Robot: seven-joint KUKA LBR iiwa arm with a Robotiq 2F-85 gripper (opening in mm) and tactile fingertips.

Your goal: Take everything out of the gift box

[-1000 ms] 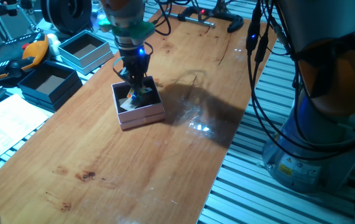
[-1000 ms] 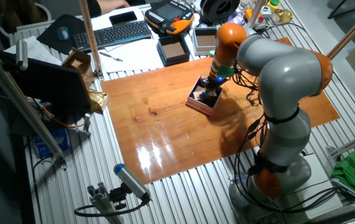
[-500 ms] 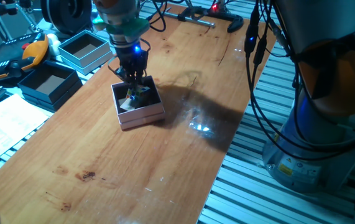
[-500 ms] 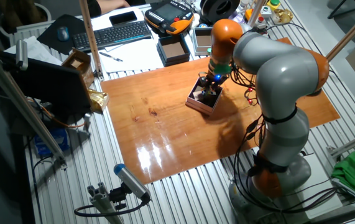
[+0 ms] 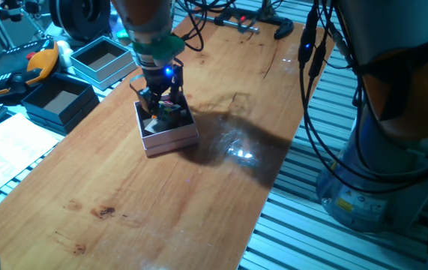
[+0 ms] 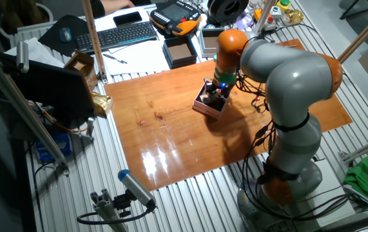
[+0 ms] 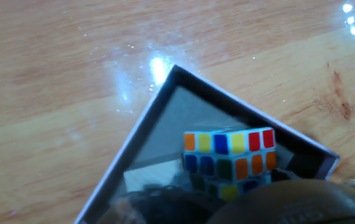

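Observation:
The gift box (image 5: 170, 133) is a small pale-pink square box on the wooden table, also seen from the other side (image 6: 204, 107). My gripper (image 5: 160, 103) reaches down into it, fingers spread apart, open. The puzzle cube (image 7: 230, 160) lies in the box's right corner, just beyond my blurred dark fingertips (image 7: 276, 200), and its colours show between the fingers (image 5: 170, 110). A pale flat patch (image 7: 152, 177) lies on the box floor left of the cube; I cannot tell what it is. The arm (image 6: 287, 71) hides part of the box.
A light-blue box (image 5: 100, 60) and a dark navy box (image 5: 58, 99) stand at the table's far left edge. Cables (image 5: 311, 90) hang by the robot base on the right. Keyboard (image 6: 122, 33) and teach pendant (image 6: 174, 14) lie beyond the table.
The hand shifted slightly left and stayed at the same height at the gift box. Its fingers, narrow before, now stand spread wide around the cube.

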